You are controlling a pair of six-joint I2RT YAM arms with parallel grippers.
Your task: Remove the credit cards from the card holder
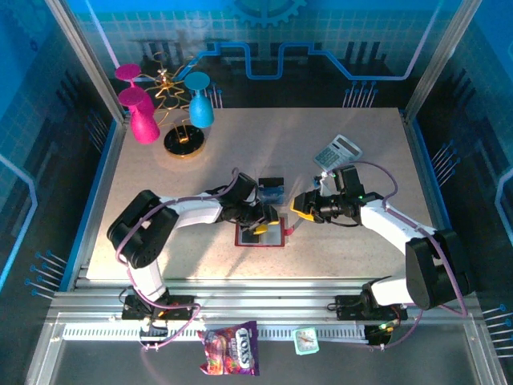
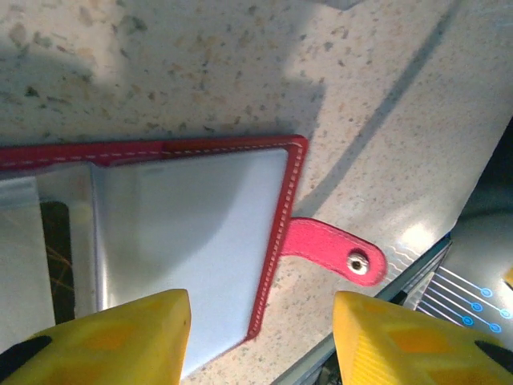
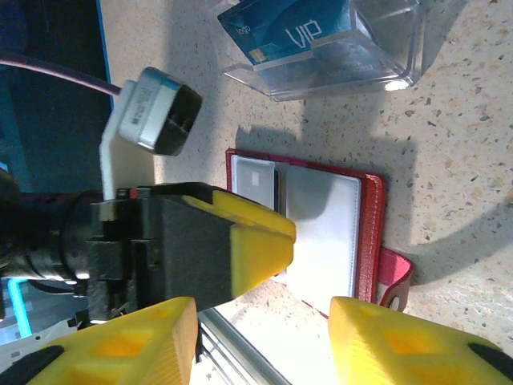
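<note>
Red card holder (image 1: 260,236) laid open flat near the counter's (image 1: 160,180) front edge, left gripper (image 2: 260,337) held half open and empty low over it, right gripper (image 3: 264,341) likewise half open and empty just beside the snap tab (image 2: 333,250), blue credit card (image 3: 292,32) seen inside a clear box (image 3: 393,40) just beyond.

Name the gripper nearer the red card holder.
Left. The left gripper sits directly over the open card holder; the right gripper hovers just off its right edge.
</note>
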